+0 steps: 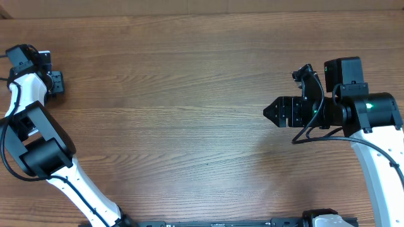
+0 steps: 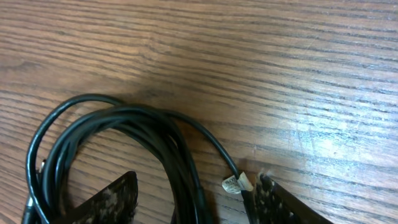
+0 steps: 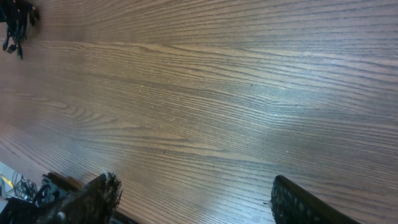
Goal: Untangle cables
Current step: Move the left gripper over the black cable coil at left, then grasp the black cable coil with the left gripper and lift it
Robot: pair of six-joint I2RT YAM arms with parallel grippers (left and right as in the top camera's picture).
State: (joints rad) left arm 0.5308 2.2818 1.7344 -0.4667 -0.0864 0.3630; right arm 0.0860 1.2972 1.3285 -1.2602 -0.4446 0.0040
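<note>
While my left gripper straddles the black cable bundle, released presumably to pinch it, my right gripper hangs released.

Looped black cables are lying on the wooden table, running between the spread fingers of the left end effector, with a small white tag showing beside one finger.

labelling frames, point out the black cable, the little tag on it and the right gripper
black cable (image 2: 177, 158), left wrist view, bundled strands
tag (image 2: 236, 182), left wrist view, pale wrap
right gripper (image 3: 193, 186), right wrist view, midway between fingertips
</note>
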